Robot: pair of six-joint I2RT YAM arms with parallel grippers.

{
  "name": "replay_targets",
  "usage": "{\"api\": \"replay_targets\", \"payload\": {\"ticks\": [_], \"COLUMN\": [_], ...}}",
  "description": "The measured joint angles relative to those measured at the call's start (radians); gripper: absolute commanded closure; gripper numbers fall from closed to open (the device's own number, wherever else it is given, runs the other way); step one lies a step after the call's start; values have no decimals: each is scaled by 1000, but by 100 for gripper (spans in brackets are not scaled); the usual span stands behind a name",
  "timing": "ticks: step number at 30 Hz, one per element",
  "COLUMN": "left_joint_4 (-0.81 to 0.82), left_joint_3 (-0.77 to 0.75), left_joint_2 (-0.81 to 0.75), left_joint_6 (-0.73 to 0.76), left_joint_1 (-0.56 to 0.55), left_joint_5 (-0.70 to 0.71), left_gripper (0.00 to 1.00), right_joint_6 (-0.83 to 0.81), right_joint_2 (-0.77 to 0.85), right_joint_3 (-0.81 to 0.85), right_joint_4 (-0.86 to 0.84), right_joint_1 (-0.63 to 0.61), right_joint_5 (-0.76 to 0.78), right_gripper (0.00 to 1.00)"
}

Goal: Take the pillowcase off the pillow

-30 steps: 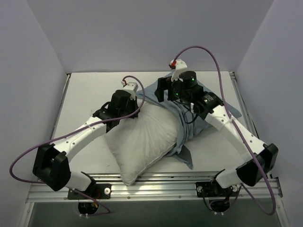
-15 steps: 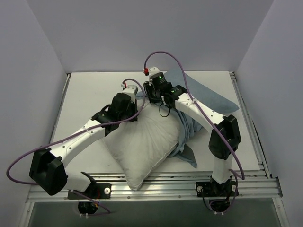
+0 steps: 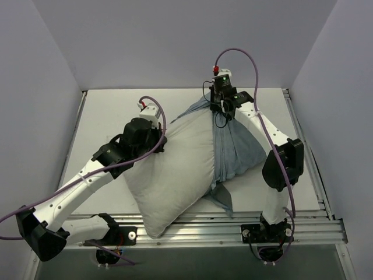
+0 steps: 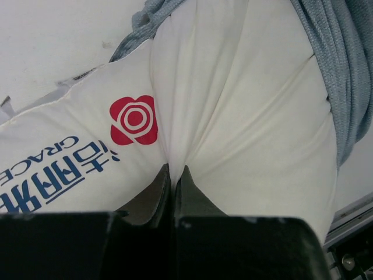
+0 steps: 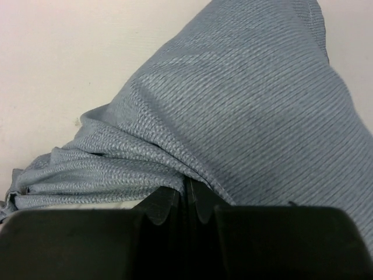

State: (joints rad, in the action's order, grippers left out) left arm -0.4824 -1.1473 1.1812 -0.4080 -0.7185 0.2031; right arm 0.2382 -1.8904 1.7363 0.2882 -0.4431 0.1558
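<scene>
1. Closest in, at the bottom of the top view, the lower corner of the pillow [image 3: 157, 219] reaches the metal rail [image 3: 204, 228] along the front of the table [image 3: 105, 111]. The pillow lies diagonally across the middle of the frame.
2. Just right of that corner, a loose flap of the pillowcase [image 3: 236, 149] pokes out from under the pillow, at lower centre-right.
3. A bit further up, the left gripper [image 3: 156, 140] is on the pillow's upper left edge. In its wrist view the fingers [image 4: 163, 181] are pressed together with a ridge of white pillow fabric pinched between them, right below a red flower logo [image 4: 134, 119] and some blue lettering.
4. The pillowcase only covers the right part of the pillow. It's bunched into a wrinkly blue-grey band from upper middle down to lower right, and the big left part of the pillow is bare.
5. Farthest back, at upper middle, the right gripper [image 3: 224, 109] has its fingers [image 5: 169, 204] squeezed onto a fold of the pillowcase, and the cloth comes to a peak there.
</scene>
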Motion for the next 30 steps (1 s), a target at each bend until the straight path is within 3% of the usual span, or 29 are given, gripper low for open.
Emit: {"api": "replay_targets", "payload": {"ticks": [7, 13, 16, 17, 20, 24, 30], "left_joint_4": [-104, -118, -91, -79, -29, 13, 60], "left_joint_3": [-11, 1, 12, 12, 9, -26, -94], "left_joint_2": [-110, -115, -68, -40, 56, 170, 283], "left_joint_6": [-32, -43, -53, -56, -62, -82, -126], "left_joint_1": [-14, -14, -12, -9, 8, 55, 130], "left_joint_5": [26, 71, 93, 103, 132, 160, 160], "left_gripper": [98, 98, 98, 98, 98, 98, 98], "right_joint_6": [80, 75, 69, 65, 51, 56, 108], "right_joint_2": [36, 45, 45, 45, 66, 188, 529], "right_joint_3": [23, 8, 4, 4, -14, -117, -405], "right_joint_4": [106, 82, 64, 55, 9, -47, -134], "right_joint_1": [82, 103, 105, 104, 90, 58, -5], "right_joint_5": [-122, -256, -270, -270, -249, -192, -87], "right_gripper": [100, 98, 76, 58, 32, 21, 24]}}
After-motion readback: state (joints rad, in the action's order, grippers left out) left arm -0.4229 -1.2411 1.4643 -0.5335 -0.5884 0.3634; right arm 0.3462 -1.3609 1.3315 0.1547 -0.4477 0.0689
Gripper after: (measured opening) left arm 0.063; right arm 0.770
